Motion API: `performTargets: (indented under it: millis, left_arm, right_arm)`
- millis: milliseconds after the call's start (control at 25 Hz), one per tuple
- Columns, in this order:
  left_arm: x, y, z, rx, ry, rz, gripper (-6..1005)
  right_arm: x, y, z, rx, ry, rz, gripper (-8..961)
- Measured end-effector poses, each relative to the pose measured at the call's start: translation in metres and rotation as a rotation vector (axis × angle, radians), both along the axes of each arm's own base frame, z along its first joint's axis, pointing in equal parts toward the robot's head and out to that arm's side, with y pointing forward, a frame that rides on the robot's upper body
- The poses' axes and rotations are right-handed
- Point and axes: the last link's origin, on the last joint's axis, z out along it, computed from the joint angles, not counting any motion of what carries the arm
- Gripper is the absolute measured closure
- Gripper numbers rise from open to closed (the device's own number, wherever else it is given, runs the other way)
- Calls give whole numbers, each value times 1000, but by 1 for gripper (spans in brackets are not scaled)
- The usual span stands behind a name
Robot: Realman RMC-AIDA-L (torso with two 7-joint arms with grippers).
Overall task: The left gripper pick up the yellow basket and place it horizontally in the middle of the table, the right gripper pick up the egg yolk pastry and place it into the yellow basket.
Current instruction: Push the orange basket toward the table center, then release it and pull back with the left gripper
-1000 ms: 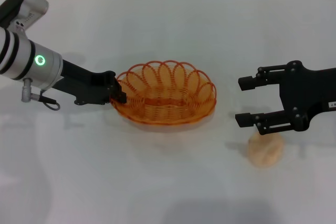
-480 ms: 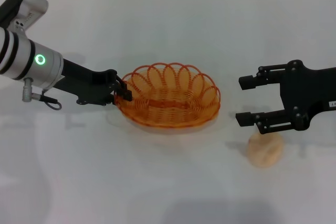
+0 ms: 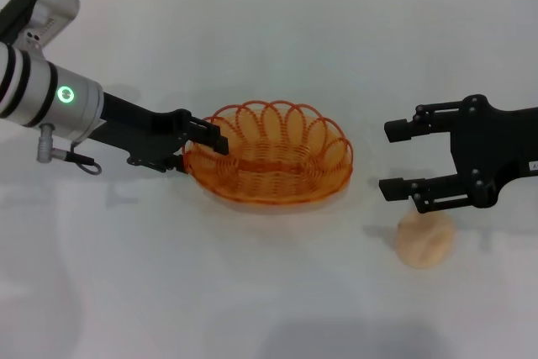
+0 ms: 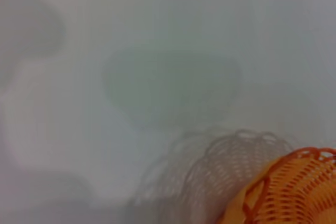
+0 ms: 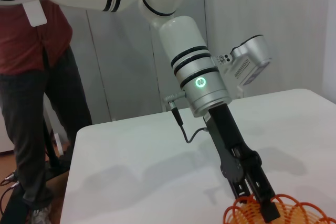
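Note:
The yellow basket [image 3: 271, 166] rests flat on the white table [image 3: 269, 292] near the middle. It also shows in the left wrist view [image 4: 294, 190] and the right wrist view [image 5: 286, 211]. My left gripper [image 3: 206, 150] is at the basket's left rim with its jaws apart, one finger over the rim; the right wrist view shows it too [image 5: 257, 198]. The egg yolk pastry [image 3: 424, 240] lies on the table to the right of the basket. My right gripper [image 3: 387, 160] is open and empty, hovering just behind the pastry and apart from it.
A person in a red shirt [image 5: 37, 35] stands beyond the table's left end. Bare table lies in front of the basket and between the basket and the pastry.
My left gripper carried the basket a little to the right, then spread its jaws at the rim. The basket has stayed still since. The right arm has barely moved.

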Motion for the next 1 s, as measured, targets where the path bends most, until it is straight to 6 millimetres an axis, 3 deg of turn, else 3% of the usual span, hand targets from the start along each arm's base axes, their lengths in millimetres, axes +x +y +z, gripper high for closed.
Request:
performTargets:
  millis: [160,400,720,1000]
  left_arm:
    - [2,1,3,-4,2,-13,254]
    - [2,2,5,-4,1,-12,106]
    - [1,14,27,84,42,-84,107]
    - [1,28,70,315,-19,-261,108]
  right_arm:
    - [0,0,0,0,0,1,229]
    - [-1,0,0,2,0,2,229]
    - [0,1,1,8,2,-1,230]
    - [3,1,1,12,19,-23,230]
